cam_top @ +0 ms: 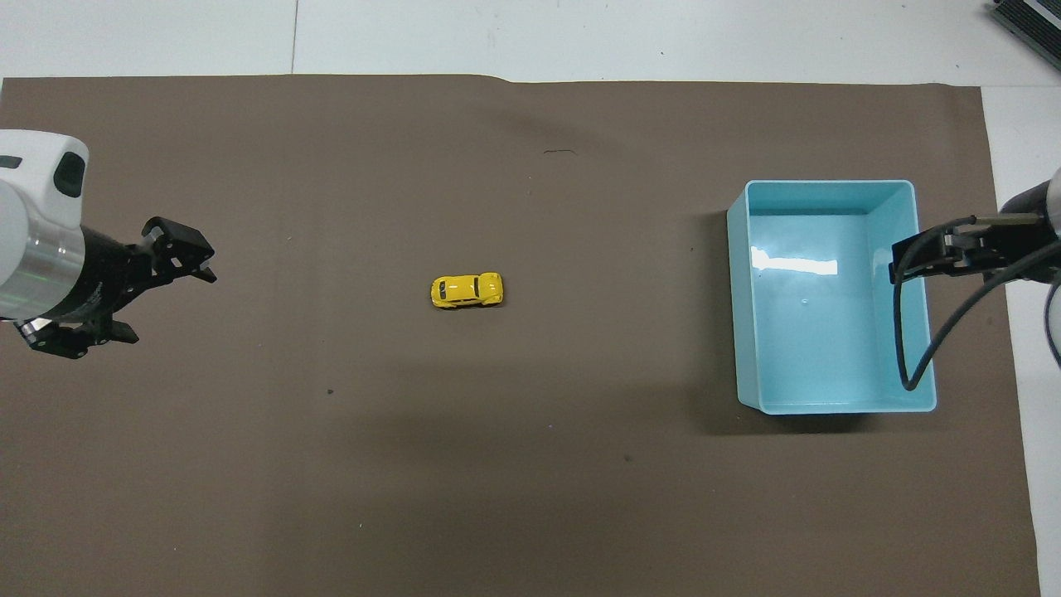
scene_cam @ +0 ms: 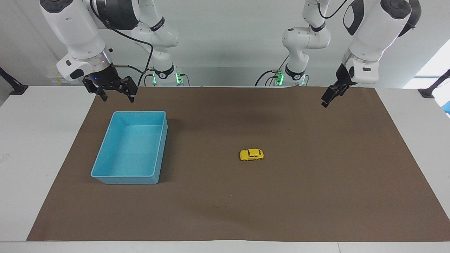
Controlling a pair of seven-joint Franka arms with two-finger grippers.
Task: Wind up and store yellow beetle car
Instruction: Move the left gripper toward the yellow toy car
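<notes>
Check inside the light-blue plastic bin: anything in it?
The light-blue plastic bin looks empty: bare floor with glare. The right gripper and its cable cover a strip by one wall. The yellow beetle car sits outside on the brown mat.

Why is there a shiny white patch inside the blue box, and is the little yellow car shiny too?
Overhead view: the white streak on the floor of the light-blue plastic bin is glare from a lamp above; a dark shadow lies beside the bin's wall toward the left arm's end of the table. The small yellow beetle toy car shows only tiny bright glints. Facing view: no such streak in the bin.
</notes>
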